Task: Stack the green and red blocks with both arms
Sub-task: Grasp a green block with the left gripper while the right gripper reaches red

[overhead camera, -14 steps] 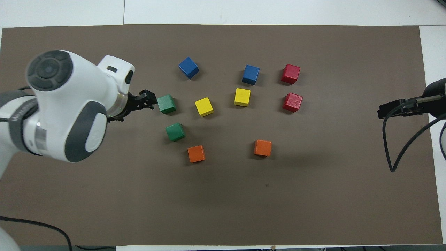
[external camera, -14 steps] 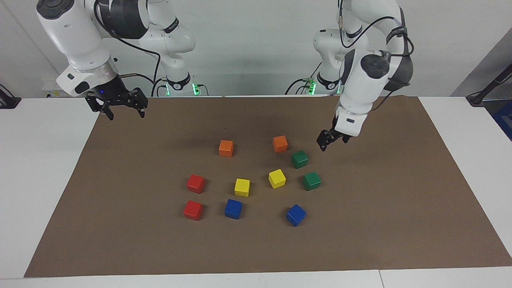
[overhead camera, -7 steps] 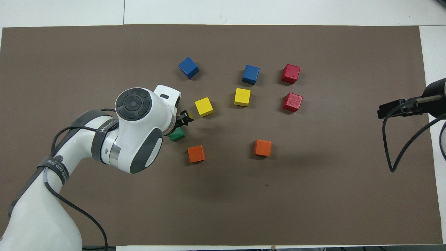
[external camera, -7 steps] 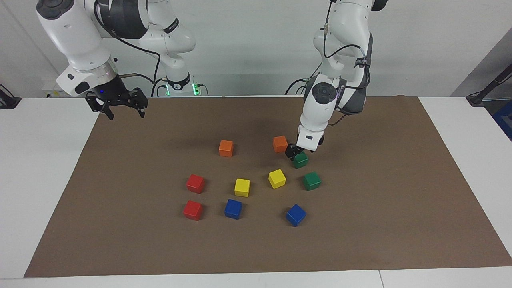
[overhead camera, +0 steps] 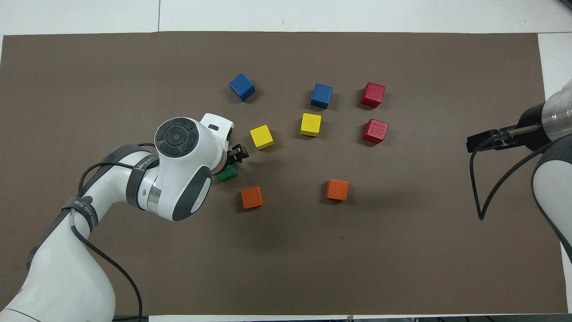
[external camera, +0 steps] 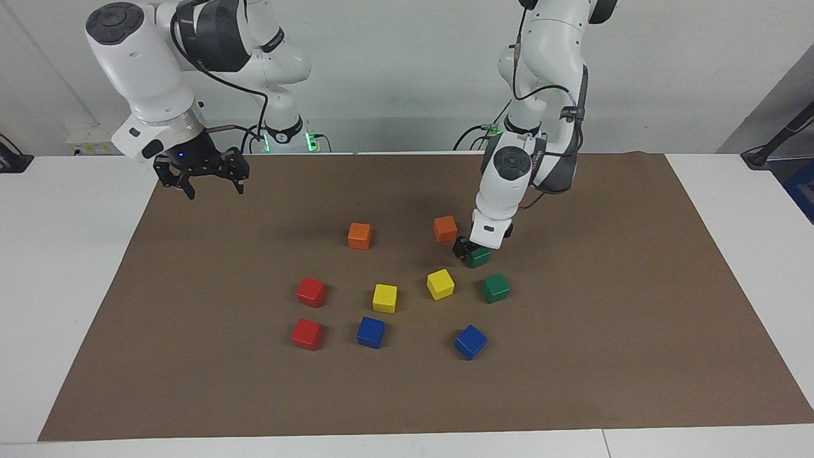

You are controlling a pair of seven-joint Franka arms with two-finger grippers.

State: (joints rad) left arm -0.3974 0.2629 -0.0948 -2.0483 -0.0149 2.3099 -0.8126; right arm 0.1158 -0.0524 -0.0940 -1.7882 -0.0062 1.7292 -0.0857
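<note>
Two green blocks lie on the brown mat toward the left arm's end. My left gripper (external camera: 472,252) is down at the one nearer the robots (external camera: 480,259) (overhead camera: 228,174), open, with one finger on each side of it. The second green block (external camera: 495,287) sits free, a little farther from the robots; the left arm hides it in the overhead view. Two red blocks (external camera: 311,292) (external camera: 306,334) (overhead camera: 375,131) (overhead camera: 373,94) rest side by side toward the right arm's end. My right gripper (external camera: 206,180) (overhead camera: 480,142) hangs open and empty over the mat's edge at the right arm's end.
An orange cube (external camera: 445,228) sits close beside the left gripper, and another (external camera: 359,235) lies toward the right arm's end. Two yellow cubes (external camera: 440,284) (external camera: 385,298) and two blue cubes (external camera: 470,341) (external camera: 370,332) lie between and farther out on the mat (external camera: 636,318).
The left arm swung in over the nearer green block and came down until its open fingers straddle it. The right gripper shifted a little inward over the mat's edge.
</note>
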